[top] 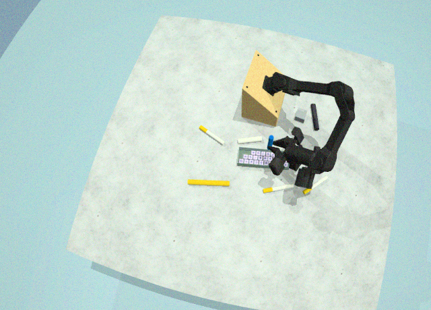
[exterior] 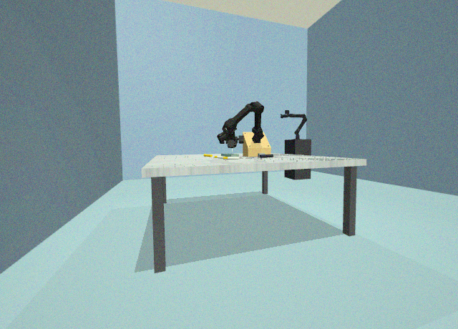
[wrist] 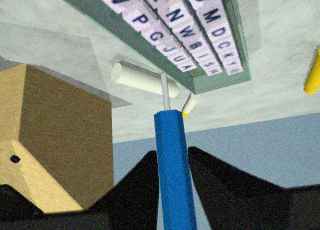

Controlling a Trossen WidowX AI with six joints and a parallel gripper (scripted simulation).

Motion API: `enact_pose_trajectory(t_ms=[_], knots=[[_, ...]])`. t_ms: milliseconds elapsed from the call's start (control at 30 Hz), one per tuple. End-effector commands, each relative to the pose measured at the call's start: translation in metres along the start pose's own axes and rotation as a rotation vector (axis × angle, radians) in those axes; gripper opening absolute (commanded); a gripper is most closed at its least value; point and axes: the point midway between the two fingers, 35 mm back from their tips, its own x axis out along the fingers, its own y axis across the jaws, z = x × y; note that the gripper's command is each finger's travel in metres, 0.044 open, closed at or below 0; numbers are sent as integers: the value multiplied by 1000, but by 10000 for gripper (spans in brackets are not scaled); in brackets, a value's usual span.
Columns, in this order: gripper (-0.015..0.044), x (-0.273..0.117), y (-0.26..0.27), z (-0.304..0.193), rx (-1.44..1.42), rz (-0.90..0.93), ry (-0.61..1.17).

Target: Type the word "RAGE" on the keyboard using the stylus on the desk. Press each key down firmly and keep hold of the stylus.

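Clamping blue stylus in jaws, near the keyboard's long edge; can't tell if touching keys. Showing thin grey tip clearly in wrist view, hiding it in top view. Showing black rod in top, not wrist. Reading V P G J U A, N W B I S H, M D C K Y. Looking straight, blue-barrelled, faceted

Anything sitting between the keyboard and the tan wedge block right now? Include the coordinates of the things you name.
Yes: in the top view, a plain white stick [top: 249, 139] [wrist: 142, 80] lies between the keyboard [top: 243, 163] [wrist: 220, 84] and the wedge block [top: 259, 106] [exterior: 255, 149] [wrist: 65, 130].
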Motion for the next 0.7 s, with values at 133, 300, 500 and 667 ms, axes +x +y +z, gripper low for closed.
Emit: enact_pose_trajectory(t_ms=[133, 300, 500, 667], knots=[[0, 7, 2, 11, 1, 6, 1], [81, 9, 1, 13, 1, 6, 0], [81, 10, 1, 14, 1, 6, 0], [81, 11, 1, 16, 1, 6, 0]])
